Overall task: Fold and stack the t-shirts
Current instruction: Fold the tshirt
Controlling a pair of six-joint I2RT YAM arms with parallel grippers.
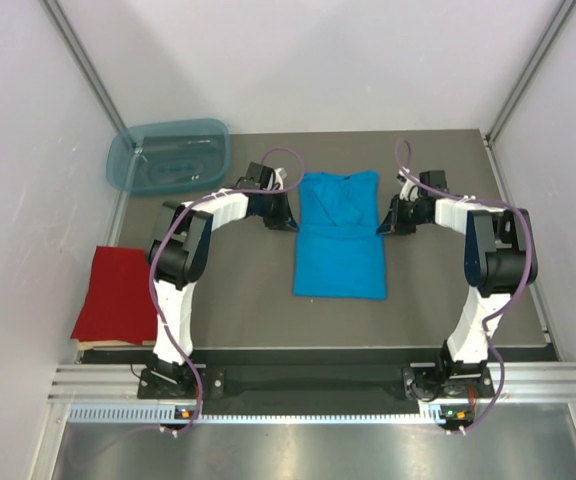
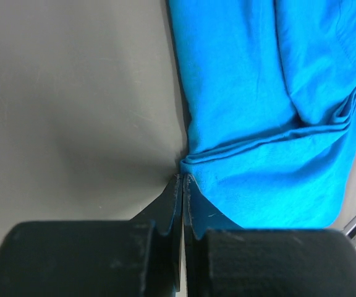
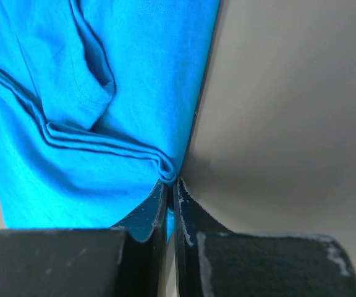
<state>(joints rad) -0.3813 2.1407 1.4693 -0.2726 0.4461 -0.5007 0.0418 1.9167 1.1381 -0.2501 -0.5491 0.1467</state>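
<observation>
- The blue shirt [image 1: 339, 235] lies flat, lengthwise in the middle of the table [image 1: 238, 290], collar at the far end. Its sleeves are turned in, so it is a narrow rectangle. That shape suggests the side folds are done and a crosswise fold has just been laid.
- The left gripper [image 2: 182, 180] sits at the shirt's left edge with its fingers pressed together. The tips meet just where a ridge of layered cloth reaches the edge, and they appear to pinch it there.
- The right gripper [image 3: 169, 185] mirrors it at the right edge. Its fingers are closed, with a sliver of blue showing between them, so it holds the cloth.
- Both grips are level with each other, towards the collar end. Judged from this, matched holds on opposite edges let the arms set the folded-over hem end down evenly without skewing the fold.
- Pinching at the layered ridge probably catches the corners of the bottom hem, folded up over the body.
- The red shirt [image 1: 116, 293] lies folded at the near left corner, well apart. It likely marks the stacking spot, kept clear of the folding area.
- The tub [image 1: 168, 155] sits at the far left, untouched.
</observation>
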